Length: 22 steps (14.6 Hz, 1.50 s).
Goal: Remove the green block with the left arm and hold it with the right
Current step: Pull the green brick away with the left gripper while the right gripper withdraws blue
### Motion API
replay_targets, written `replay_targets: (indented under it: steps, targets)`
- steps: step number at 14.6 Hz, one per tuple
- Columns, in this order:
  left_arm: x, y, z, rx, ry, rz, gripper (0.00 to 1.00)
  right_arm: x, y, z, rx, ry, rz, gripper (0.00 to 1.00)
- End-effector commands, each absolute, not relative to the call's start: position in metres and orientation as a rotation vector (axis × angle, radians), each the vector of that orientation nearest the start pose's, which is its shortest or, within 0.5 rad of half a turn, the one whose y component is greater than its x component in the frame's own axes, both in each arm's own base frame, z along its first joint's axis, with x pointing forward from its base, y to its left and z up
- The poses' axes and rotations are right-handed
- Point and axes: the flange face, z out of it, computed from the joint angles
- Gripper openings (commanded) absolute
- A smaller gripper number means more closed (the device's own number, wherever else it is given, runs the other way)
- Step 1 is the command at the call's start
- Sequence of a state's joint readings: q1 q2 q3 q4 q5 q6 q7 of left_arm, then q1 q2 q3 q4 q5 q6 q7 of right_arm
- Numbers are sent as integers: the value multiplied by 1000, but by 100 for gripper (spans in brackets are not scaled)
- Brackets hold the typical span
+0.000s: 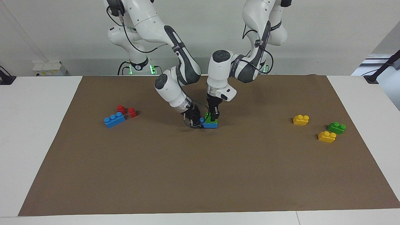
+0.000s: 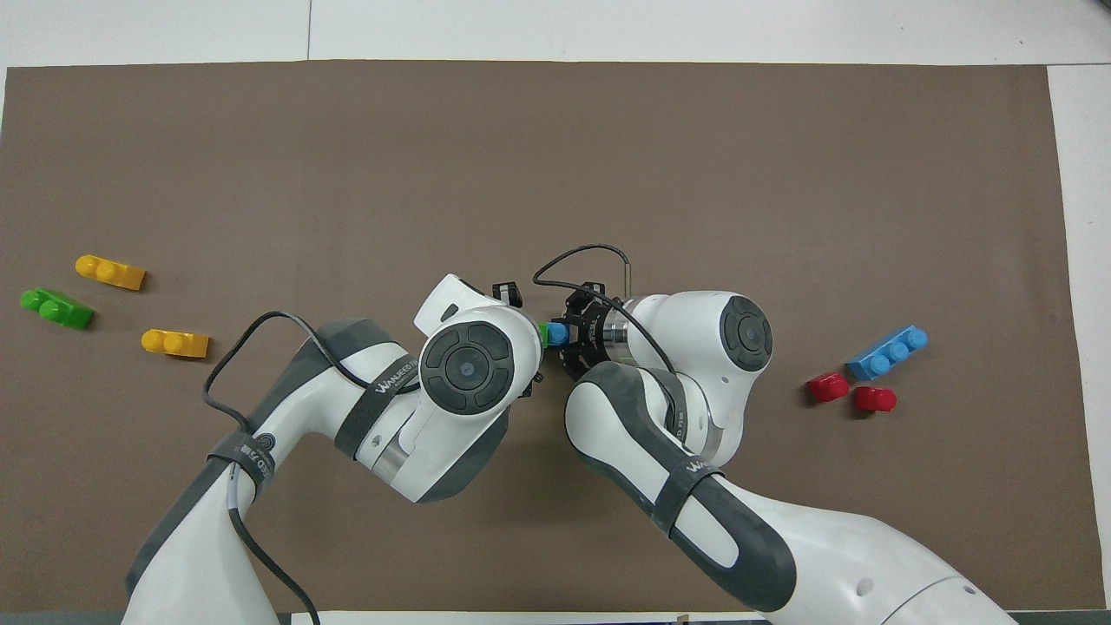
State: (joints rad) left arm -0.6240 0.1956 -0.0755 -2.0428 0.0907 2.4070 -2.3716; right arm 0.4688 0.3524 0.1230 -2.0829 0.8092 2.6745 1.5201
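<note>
Mid-mat, a green block sits stacked on a long blue brick. My left gripper comes straight down on the stack and is closing on the green block. My right gripper reaches in low from the right arm's end and is shut on the blue brick's end, at mat level. In the overhead view the left wrist covers most of the stack. Only a sliver of the green block and one stud of the blue brick show there, beside the right gripper.
A second green block and two yellow bricks lie toward the left arm's end. A long blue brick and two red pieces lie toward the right arm's end. All rest on a brown mat.
</note>
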Motion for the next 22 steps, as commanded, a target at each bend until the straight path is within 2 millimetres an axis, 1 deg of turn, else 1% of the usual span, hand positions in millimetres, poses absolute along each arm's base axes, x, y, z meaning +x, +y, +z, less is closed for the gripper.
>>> replay_targets:
  steps: [1, 3, 4, 6, 8, 10, 11, 12, 13, 14, 15, 17, 18, 19, 20, 21, 22]
  targets:
    - [460, -386, 366, 2045, 2151, 96, 0, 521, 314, 276, -1802, 1950, 421, 0]
    - [470, -376, 377, 2004, 2177, 99, 0, 521, 314, 276, -1803, 1950, 423, 0]
    - [474, -369, 386, 1998, 2184, 104, 0, 524, 315, 280, -1797, 1944, 419, 0]
    - [472, -365, 404, 2020, 2175, 114, 0, 525, 316, 283, -1794, 1939, 417, 0]
    - [471, -357, 420, 2046, 2165, 122, 0, 528, 314, 286, -1789, 1936, 417, 0]
    - [466, -352, 437, 2054, 2150, 121, 0, 537, 304, 290, -1768, 1944, 414, 0]
    - [465, -350, 440, 2060, 2153, 121, 0, 538, 302, 293, -1764, 1943, 414, 0]
    - [464, -349, 445, 2056, 2155, 115, 0, 543, 294, 297, -1752, 1951, 418, 0]
    - [462, -350, 448, 2067, 2143, 105, 0, 550, 280, 304, -1745, 1954, 425, 0]
    - [462, -346, 452, 2080, 2136, 90, 0, 557, 263, 311, -1752, 1947, 435, 0]
    - [465, -338, 456, 2091, 2130, 78, 0, 566, 243, 322, -1770, 1916, 443, 0]
    - [476, -315, 460, 2135, 2111, 52, 0, 580, 190, 336, -1807, 1860, 450, 0]
    - [485, -298, 461, 2166, 2087, 37, 0, 585, 158, 341, -1842, 1829, 442, 0]
    - [493, -278, 465, 2198, 2057, 18, 0, 589, 129, 342, -1903, 1792, 427, 0]
    - [502, -256, 471, 2220, 2024, -2, 0, 592, 93, 339, -1981, 1755, 397, 0]
    - [511, -230, 477, 2241, 1997, -26, 0, 594, 55, 337, -2033, 1732, 364, 0]
    - [519, -204, 483, 2273, 1957, -53, 0, 594, 20, 335, -2039, 1731, 341, 0]
